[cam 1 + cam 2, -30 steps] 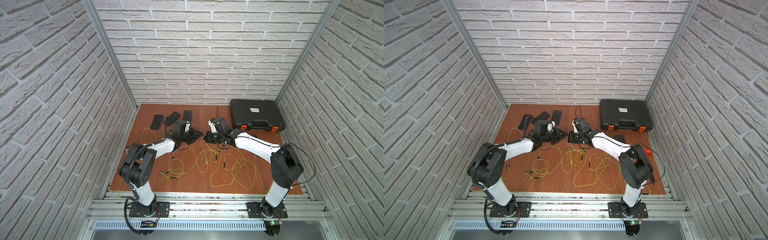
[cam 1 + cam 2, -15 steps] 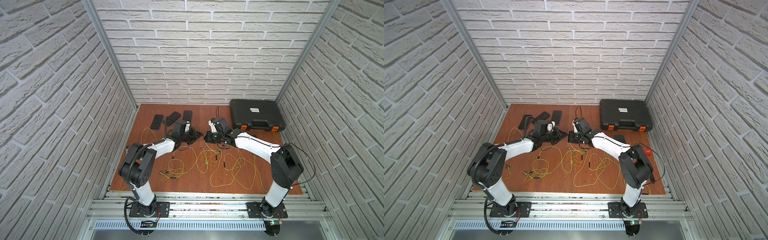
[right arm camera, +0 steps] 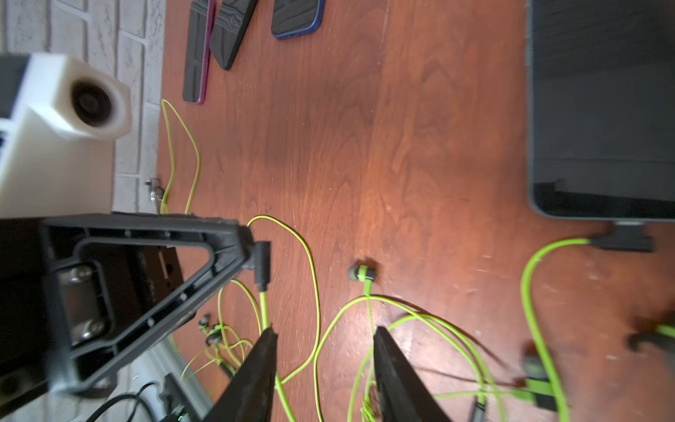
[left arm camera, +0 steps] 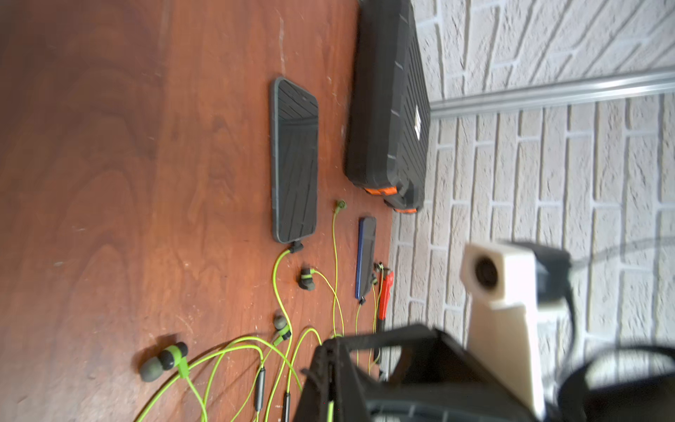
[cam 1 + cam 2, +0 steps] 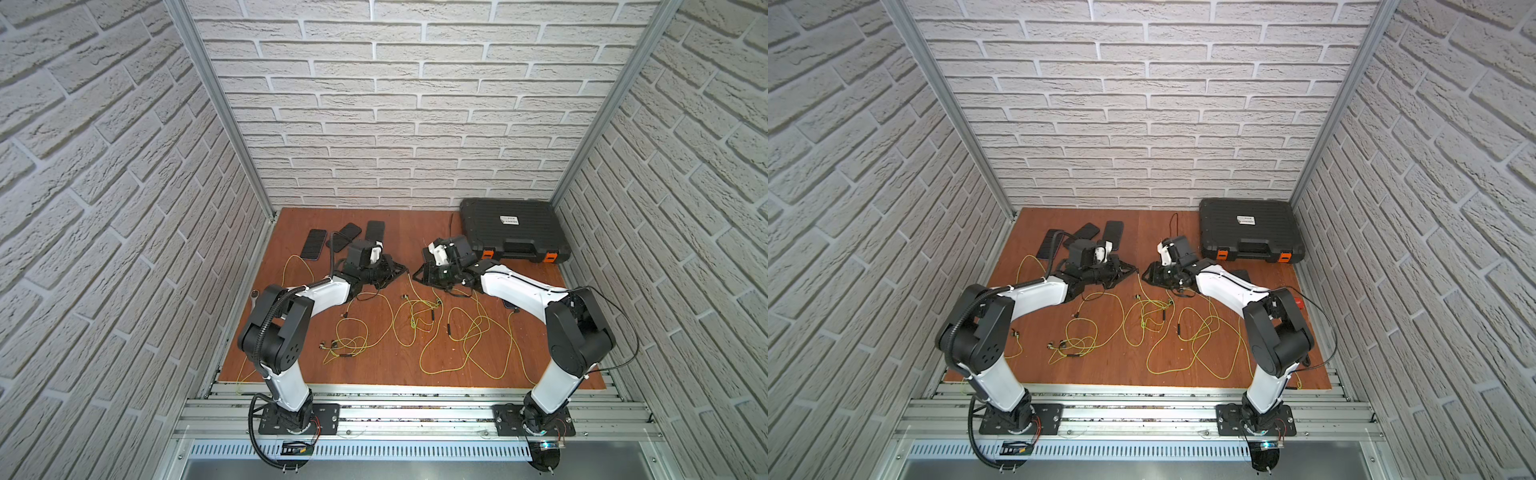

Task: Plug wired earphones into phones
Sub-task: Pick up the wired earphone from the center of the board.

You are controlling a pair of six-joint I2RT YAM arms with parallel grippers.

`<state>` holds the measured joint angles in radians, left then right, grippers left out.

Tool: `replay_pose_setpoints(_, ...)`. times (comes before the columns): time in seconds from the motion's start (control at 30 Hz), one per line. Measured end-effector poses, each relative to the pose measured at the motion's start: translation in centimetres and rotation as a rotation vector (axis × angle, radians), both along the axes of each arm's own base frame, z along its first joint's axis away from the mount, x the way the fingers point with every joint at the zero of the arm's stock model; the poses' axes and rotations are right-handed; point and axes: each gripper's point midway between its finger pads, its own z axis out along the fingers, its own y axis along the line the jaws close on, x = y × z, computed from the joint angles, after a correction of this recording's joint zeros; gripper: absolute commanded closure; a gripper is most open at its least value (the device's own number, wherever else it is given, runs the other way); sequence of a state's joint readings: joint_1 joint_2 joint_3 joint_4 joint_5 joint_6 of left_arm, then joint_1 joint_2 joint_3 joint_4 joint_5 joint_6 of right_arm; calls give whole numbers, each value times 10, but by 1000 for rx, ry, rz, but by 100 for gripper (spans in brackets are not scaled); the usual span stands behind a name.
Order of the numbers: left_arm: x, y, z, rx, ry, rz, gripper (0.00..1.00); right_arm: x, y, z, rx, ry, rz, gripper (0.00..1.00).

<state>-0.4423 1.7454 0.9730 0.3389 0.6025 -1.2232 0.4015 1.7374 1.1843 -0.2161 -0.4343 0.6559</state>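
Observation:
Yellow-green wired earphones [image 5: 465, 332] lie in loops across the wooden floor. My left gripper [image 4: 330, 347] is shut on the dark plug [image 3: 262, 268] of one cord, a little above the floor at mid-table [image 5: 400, 269]. Facing it, tip to tip, my right gripper [image 3: 323, 339] is open over loose cords and holds nothing [image 5: 415, 276]. Three black phones [image 5: 344, 236] lie at the back left. Another phone [image 4: 294, 160] lies flat with a cord plugged into its end. A further phone [image 4: 366, 255] lies beyond it, also with a cord at its end.
A large black case [image 5: 511, 232] with orange latches stands at the back right. A small red tool [image 4: 385, 292] lies by the right wall. Brick walls close in three sides. Loose earbuds [image 4: 164, 361] and inline remotes are scattered on the floor [image 5: 374, 365].
My right gripper's jaws have come open. My left gripper has closed fully on the plug. My right arm has shifted slightly.

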Motion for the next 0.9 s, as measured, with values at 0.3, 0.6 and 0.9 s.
replay_pose_setpoints(0.3,11,-30,19,-217,-51,-163,100,6,-17,33,342,-19,104,71)
replay_pose_setpoints(0.6,8,-38,45,-307,-110,-223,100,9,-6,55,480,-49,178,74)
replay_pose_setpoints(0.9,6,-44,54,-335,-136,-257,100,18,-2,54,527,-43,167,77)
